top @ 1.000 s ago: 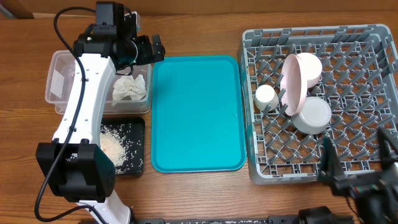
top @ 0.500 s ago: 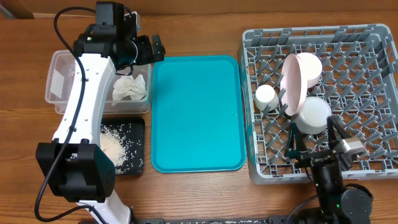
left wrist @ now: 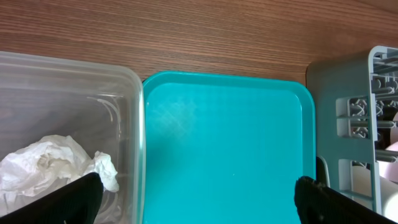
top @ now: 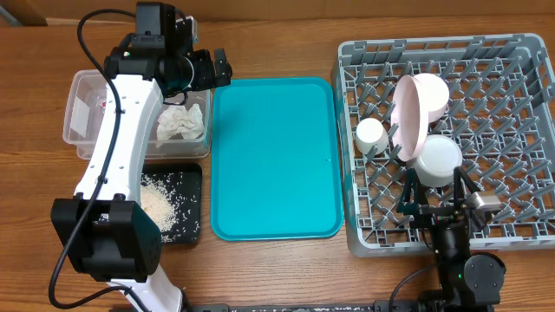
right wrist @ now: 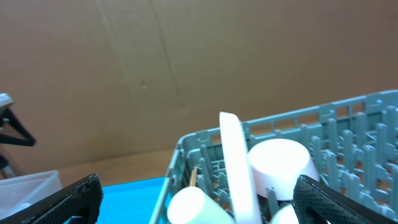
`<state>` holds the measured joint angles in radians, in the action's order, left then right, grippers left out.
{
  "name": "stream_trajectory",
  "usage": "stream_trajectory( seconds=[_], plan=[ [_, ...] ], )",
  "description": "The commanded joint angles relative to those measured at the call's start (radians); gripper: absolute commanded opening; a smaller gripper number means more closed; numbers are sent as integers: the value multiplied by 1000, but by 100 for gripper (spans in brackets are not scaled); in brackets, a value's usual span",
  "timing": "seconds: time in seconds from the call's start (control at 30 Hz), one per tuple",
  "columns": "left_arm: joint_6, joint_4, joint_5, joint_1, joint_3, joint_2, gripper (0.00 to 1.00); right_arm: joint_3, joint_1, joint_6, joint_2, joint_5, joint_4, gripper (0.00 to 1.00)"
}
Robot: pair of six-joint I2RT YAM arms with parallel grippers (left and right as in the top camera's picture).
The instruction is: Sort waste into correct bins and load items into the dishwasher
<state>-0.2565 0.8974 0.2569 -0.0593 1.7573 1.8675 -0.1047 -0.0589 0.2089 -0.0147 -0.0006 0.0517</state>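
Open passage: the flat teal tray lies bare mid-table, reachable from above. In the grey rack, an upright plate, a cup and a bowl crowd the left pegs, while the right half stands free. The left arm overhangs the clear tub and the black tray.

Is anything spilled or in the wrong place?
Nothing stands out. The napkin lies in the clear tub, the rice sits inside the black tray, and the plate stands upright in the rack.
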Motion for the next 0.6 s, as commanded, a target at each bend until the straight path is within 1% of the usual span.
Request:
stream_trajectory(
  seconds=[0.0,0.17,0.3,0.47,0.57],
  plan=[
    [-6,0,-3,-3,18,-24,100,29,18,6,12,-5,-8,100],
    [-6,0,-3,-3,18,-24,100,52,18,5,12,-5,-13,100],
    [-6,0,-3,-3,18,-24,100,100,22,5,12,-5,-90,100],
    [-6,0,-3,-3,18,-24,100,97,22,-2,12,-5,-128,100],
    [-6,0,-3,-1,18,-24,100,97,22,-51,12,-21,-145,100]
  ],
)
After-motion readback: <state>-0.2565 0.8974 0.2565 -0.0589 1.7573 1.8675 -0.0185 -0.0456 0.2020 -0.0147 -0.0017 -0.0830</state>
